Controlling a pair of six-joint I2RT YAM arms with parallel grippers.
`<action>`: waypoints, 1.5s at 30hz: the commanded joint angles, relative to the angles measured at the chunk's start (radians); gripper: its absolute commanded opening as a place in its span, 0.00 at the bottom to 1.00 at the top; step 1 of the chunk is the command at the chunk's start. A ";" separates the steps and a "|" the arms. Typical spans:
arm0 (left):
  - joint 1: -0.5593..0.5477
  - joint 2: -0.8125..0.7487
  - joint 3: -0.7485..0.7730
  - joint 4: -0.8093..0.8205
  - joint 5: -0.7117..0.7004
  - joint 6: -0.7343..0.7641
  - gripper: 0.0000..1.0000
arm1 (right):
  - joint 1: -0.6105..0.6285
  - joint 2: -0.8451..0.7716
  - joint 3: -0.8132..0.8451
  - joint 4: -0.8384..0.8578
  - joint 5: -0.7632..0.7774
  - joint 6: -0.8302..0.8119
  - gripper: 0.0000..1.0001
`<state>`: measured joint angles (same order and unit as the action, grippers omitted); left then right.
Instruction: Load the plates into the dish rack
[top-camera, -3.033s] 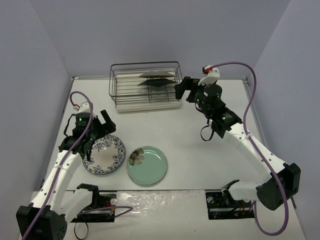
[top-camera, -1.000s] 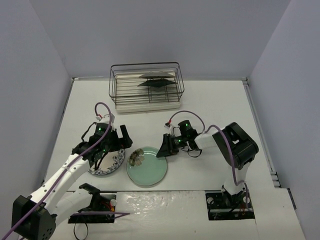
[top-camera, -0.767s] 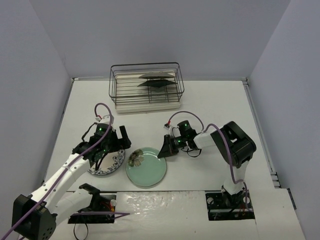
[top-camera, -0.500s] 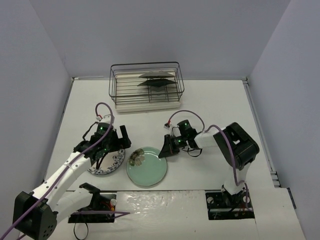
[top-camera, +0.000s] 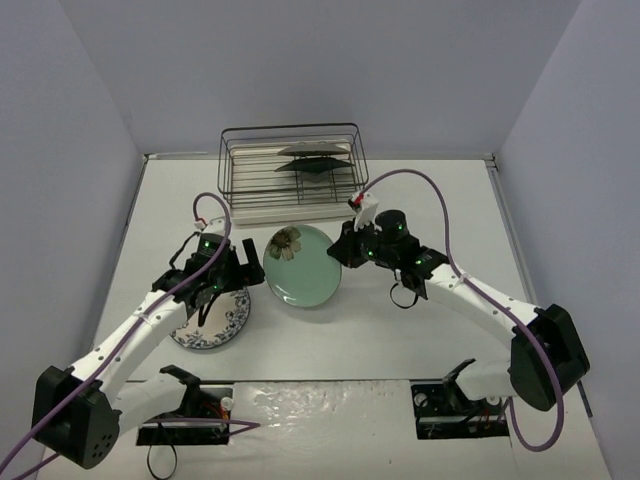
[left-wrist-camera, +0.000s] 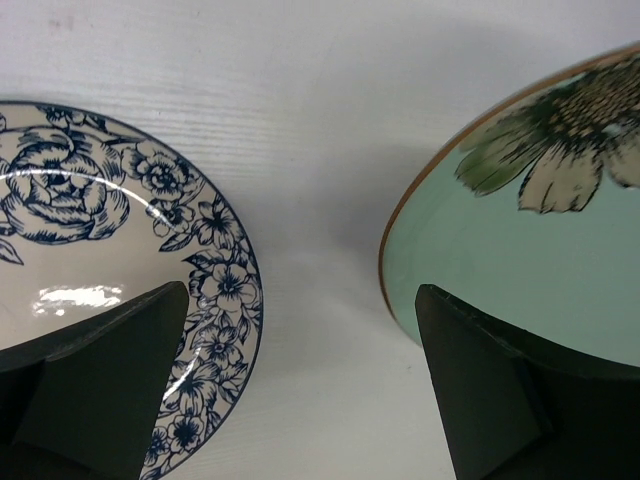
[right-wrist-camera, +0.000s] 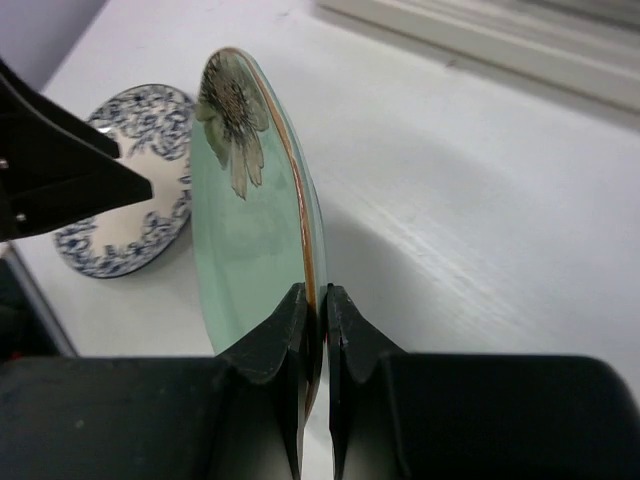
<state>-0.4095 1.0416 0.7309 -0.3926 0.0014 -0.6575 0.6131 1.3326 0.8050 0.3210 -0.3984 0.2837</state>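
My right gripper (top-camera: 343, 252) (right-wrist-camera: 325, 310) is shut on the rim of the mint-green flower plate (top-camera: 303, 266) (right-wrist-camera: 250, 230), holding it tilted on edge above the table, just in front of the dish rack (top-camera: 292, 203). Two dark plates (top-camera: 315, 160) stand between the rack's wires. The white plate with the blue floral rim (top-camera: 210, 322) (left-wrist-camera: 120, 230) lies flat at the left. My left gripper (top-camera: 225, 280) (left-wrist-camera: 300, 400) hangs open over its right edge, holding nothing; the mint-green plate (left-wrist-camera: 540, 270) shows beside its right finger.
The rack's cream base (right-wrist-camera: 500, 40) runs along the far side in the right wrist view. My left gripper's dark fingers (right-wrist-camera: 60, 170) are close to the held plate's left face. Purple cables loop above both arms.
My right gripper closed on the mint-green plate's rim, lifted it off the table and carried it back toward the rack. The left gripper stayed open and shifted slightly down and to the right.
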 joint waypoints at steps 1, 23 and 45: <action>0.005 0.021 0.089 0.061 -0.030 0.011 0.97 | 0.043 -0.084 0.214 0.005 0.193 -0.171 0.00; 0.006 -0.008 0.180 -0.039 -0.223 0.036 0.97 | 0.185 0.204 0.730 -0.067 0.675 -1.357 0.00; 0.006 0.017 0.194 -0.053 -0.249 0.041 0.97 | 0.200 0.343 0.885 -0.140 0.582 -1.789 0.00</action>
<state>-0.4095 1.0586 0.8605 -0.4529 -0.2190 -0.6342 0.8066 1.6672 1.5966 0.0390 0.1800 -1.4026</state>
